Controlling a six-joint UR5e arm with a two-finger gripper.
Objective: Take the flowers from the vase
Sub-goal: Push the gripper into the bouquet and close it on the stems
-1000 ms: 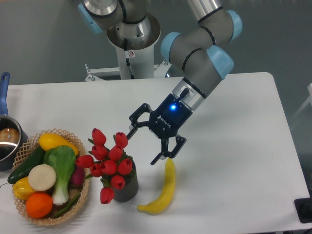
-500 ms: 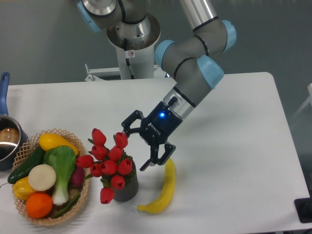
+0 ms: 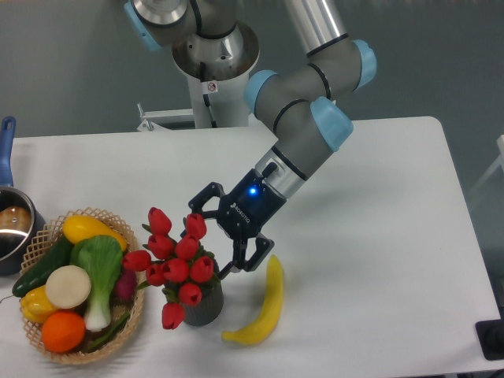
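Gripper (image 3: 211,240) spread wide, holding nothing, tilted down toward eight o'clock with one finger up at the top right tulip bud and the other low beside the bunch's right flank, just above the banana's upper tip

Flowers (image 3: 175,264): red tulip bunch, seated in the small dark grey vase (image 3: 206,305) at roughly seven o'clock on the white table (image 3: 378,236), buds fanning wider than the vase mouth and leaning toward the wicker basket (image 3: 126,323) at nine o'clock

Step in hand, by the look of it: closing the last gap and getting the fingers around the bunch; not yet gripped, nothing lifted

Best done low rather than high — aiming for the stems and leaves just above the vase mouth, where the bunch narrows, not across the loose buds, which would likely splay or slip. Stems hidden behind the blooms, so exact grip point hard to judge. Worth keeping the lower finger clear of the vase rim and of the yellow banana (image 3: 258,305) lying at three o'clock from the vase, just beside it. Slow squeeze, then a lift straight up along the vase axis; any sideways pull likely to tip the light vase or drag it toward the basket of vegetables

Saucepan (image 3: 9,220) at the far nine o'clock edge, well apart, no concern
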